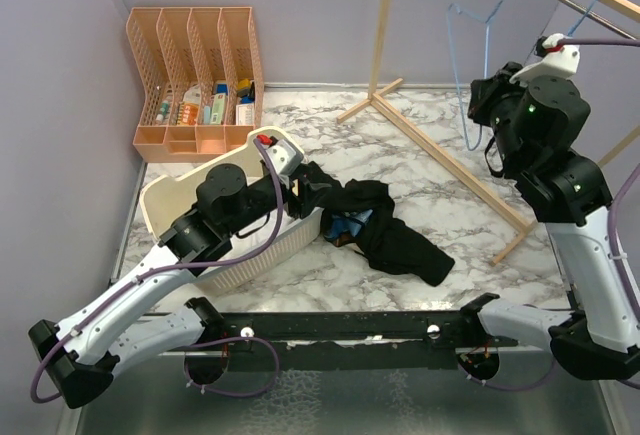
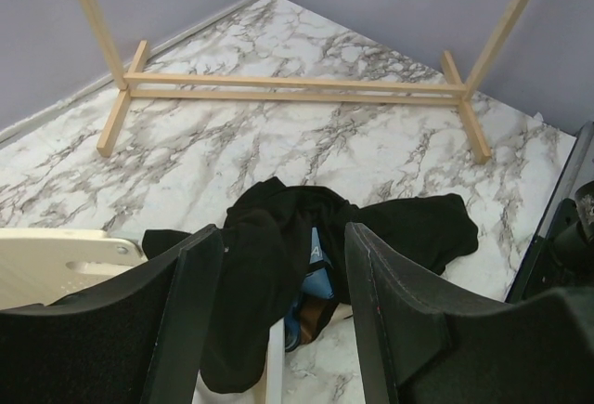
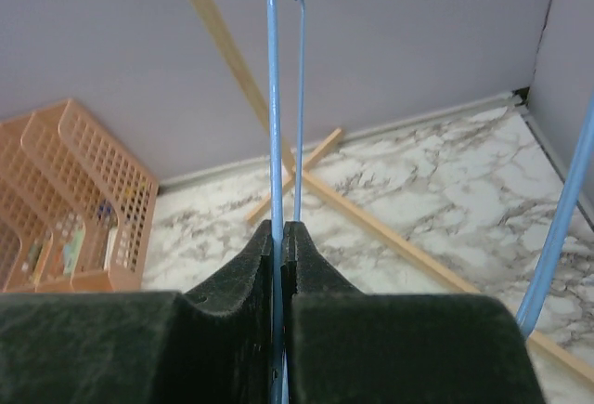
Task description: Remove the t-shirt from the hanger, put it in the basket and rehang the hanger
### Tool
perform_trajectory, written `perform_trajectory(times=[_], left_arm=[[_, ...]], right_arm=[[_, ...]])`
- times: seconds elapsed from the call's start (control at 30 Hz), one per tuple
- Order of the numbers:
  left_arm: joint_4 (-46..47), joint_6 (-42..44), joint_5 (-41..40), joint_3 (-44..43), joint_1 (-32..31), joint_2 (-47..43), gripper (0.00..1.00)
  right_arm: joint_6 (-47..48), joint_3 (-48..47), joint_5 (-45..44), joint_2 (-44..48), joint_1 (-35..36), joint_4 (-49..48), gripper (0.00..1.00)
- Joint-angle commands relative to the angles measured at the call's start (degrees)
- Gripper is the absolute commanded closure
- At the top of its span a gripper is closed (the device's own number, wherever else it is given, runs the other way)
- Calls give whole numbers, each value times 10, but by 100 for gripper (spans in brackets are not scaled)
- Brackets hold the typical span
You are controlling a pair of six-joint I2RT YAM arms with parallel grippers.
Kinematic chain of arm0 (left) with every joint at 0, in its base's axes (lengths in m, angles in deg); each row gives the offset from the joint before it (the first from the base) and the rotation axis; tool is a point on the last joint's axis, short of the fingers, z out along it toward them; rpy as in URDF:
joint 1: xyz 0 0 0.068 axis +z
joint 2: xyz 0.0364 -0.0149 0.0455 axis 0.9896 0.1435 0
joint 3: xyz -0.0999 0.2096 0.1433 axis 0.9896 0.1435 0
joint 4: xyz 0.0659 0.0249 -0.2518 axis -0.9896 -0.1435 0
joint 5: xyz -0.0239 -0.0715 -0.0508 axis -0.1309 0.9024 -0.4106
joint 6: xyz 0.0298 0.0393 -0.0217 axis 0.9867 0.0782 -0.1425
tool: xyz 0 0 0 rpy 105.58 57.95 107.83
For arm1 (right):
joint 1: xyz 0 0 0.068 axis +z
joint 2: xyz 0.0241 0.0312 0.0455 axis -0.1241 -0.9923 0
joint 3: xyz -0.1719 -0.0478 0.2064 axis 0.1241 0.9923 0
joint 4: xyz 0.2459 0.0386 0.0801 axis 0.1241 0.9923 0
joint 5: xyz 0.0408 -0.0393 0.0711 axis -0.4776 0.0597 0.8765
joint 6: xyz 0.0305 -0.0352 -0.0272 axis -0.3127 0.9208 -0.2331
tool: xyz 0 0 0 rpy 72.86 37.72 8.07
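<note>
Right end effector (image 3: 281, 234) pinches hanger (image 3: 272, 97); left end effector (image 2: 283, 237) gapes above partly-hidden t-shirt (image 2: 408, 228).

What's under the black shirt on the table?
Under the black shirt a blue patch peeks out, and one end lies over the cream basket. Anything else is covered.
</note>
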Motion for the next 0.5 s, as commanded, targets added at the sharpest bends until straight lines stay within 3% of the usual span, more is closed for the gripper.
perform_trajectory(times=[0.0,0.47], left_arm=[[31,0,-11,8,-2,-18,42],[22,9,-13,13,-2,-31,42]], right_arm=[[24,-10,-118,-15,0,-140,99],[99,-30,-181,-126,-1,-228,99]])
